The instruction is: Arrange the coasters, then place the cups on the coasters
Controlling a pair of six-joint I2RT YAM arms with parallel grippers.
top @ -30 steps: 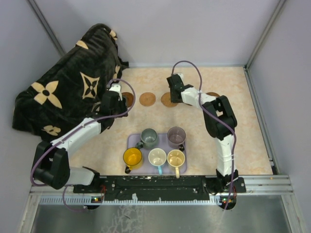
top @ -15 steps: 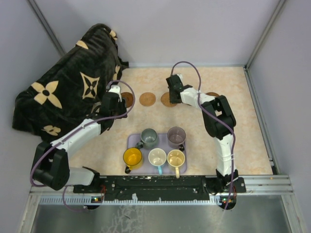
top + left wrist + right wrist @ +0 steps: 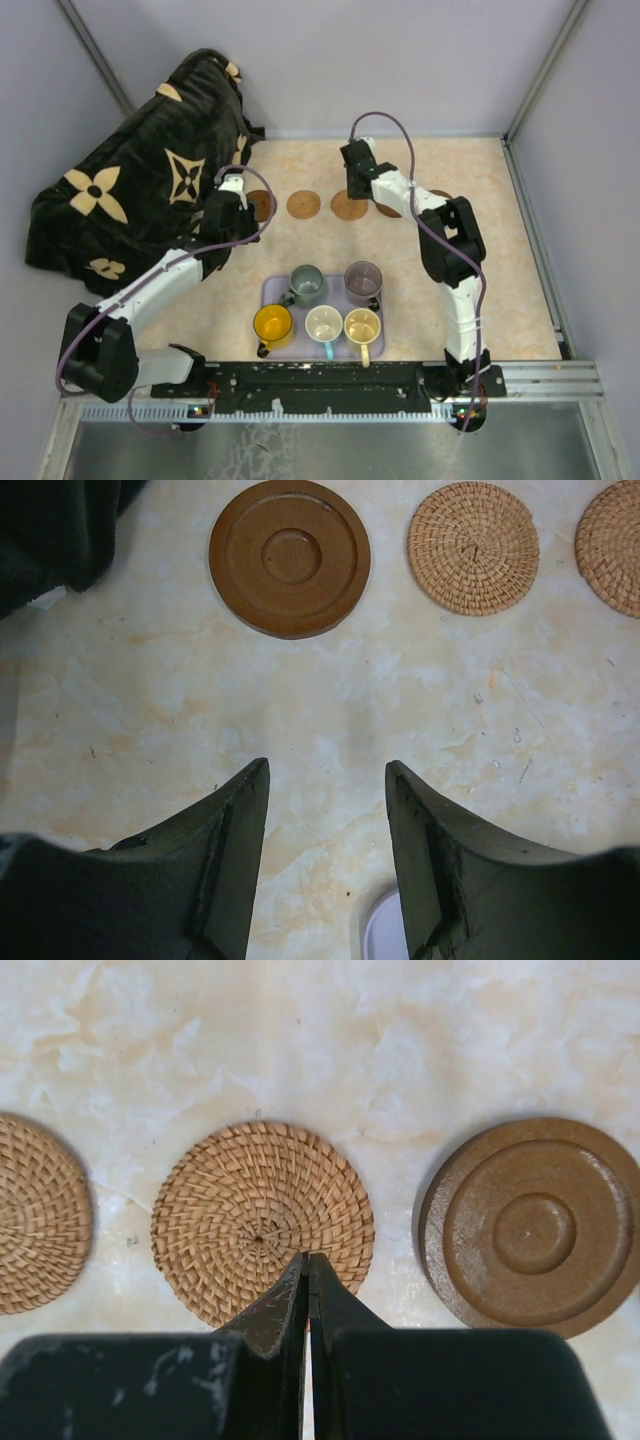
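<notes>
Five coasters lie in a row across the far half of the table. From the left they are a dark wooden disc (image 3: pixel 264 206) (image 3: pixel 290 557), two woven ones (image 3: pixel 303 204) (image 3: pixel 345 208), a wooden disc (image 3: pixel 530 1225) half under my right arm, and one more (image 3: pixel 438 195). My left gripper (image 3: pixel 232 205) (image 3: pixel 327 770) hangs open and empty just short of the dark disc. My right gripper (image 3: pixel 352 190) (image 3: pixel 307 1258) is shut, empty, with its tip over the near edge of a woven coaster (image 3: pixel 262 1222). Five cups stand on the tray: grey-green (image 3: pixel 307 284), mauve (image 3: pixel 362 281), yellow-orange (image 3: pixel 272 324), cream (image 3: pixel 324 324), pale yellow (image 3: pixel 361 326).
The lavender tray (image 3: pixel 272 293) sits near the front middle, between the two arm bases. A black blanket with beige flowers (image 3: pixel 140 180) is heaped at the back left, right beside the left gripper. Grey walls close in the table on three sides.
My right gripper has drifted a little toward the back left, staying shut. The left elbow has shifted slightly out to the left. Coasters and cups have not moved.
</notes>
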